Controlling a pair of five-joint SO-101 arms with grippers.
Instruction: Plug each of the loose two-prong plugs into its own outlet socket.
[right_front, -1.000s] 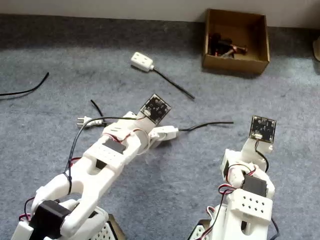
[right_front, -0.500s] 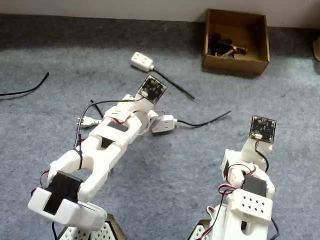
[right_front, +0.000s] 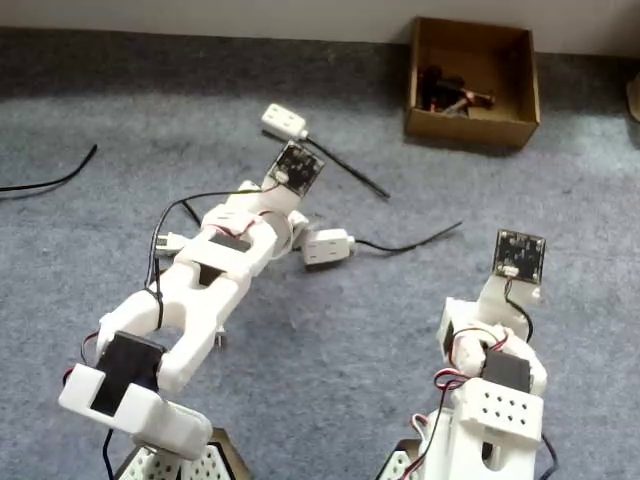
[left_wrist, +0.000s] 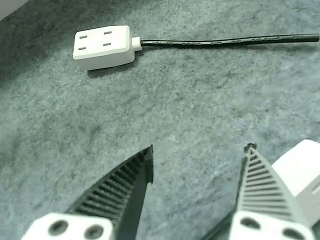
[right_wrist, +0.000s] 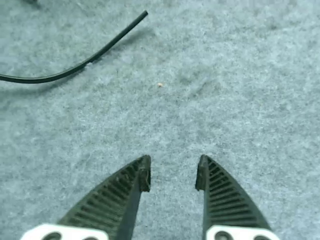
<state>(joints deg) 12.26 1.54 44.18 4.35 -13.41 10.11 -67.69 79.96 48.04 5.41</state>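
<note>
While the left gripper (left_wrist: 199, 147) hangs partly open with nothing in it, I record its pale finger just beside the near socket (right_front: 327, 247), which is my reference for all positions. The far socket (right_front: 284, 122) lies beyond the near socket, on its side away from the arms. The two-prong plug (right_front: 168, 241) lies well apart from the near socket, across the left arm from it. The right gripper (right_wrist: 173, 159), partly open and also empty, sits well apart from the near socket over bare bench (right_wrist: 260, 75).

Risks, in my judgement:
- A swing of that finger could knock the near socket askew.
- Both sockets lie loose, so an unbraced insertion would shove them away.
- The arm's looping wire (right_front: 200, 199) could snag the plug.
</note>
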